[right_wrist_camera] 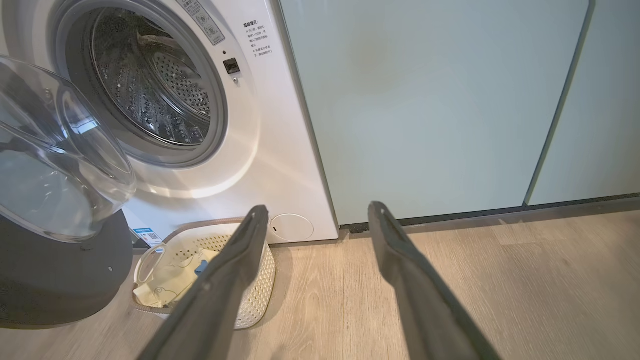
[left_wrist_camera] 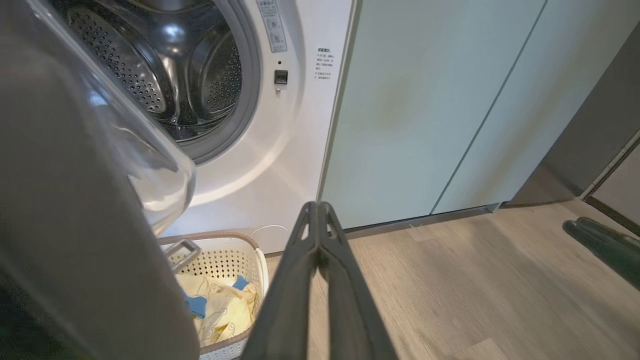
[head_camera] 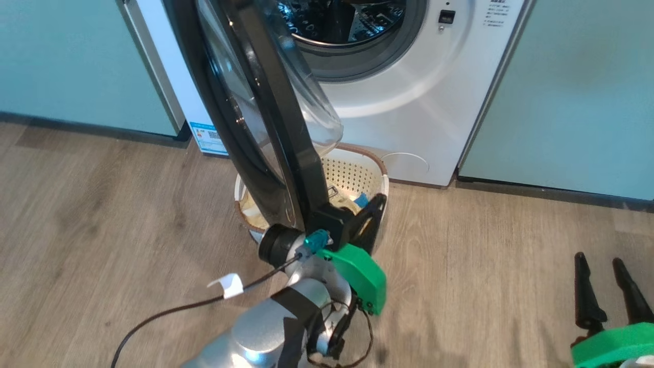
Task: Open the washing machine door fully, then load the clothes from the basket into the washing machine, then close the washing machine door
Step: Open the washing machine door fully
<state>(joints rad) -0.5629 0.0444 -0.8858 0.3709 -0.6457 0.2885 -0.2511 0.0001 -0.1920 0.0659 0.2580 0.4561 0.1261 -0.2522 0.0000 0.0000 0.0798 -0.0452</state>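
Black-rimmed washing machine door (head_camera: 288,128) open | yellow clothes (left_wrist_camera: 220,305) in basket (left_wrist_camera: 225,260)

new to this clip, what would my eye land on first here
The washing machine door, black rim and glass bowl, stands swung out at the head view's centre, baring the steel drum behind. Below it on the floor sits the cream basket of pale yellow clothes. The shut left gripper is by the door's lower edge; the open right gripper at lower right.

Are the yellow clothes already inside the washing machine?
No, the clothes lie in the basket, and what shows of the steel drum is bare.
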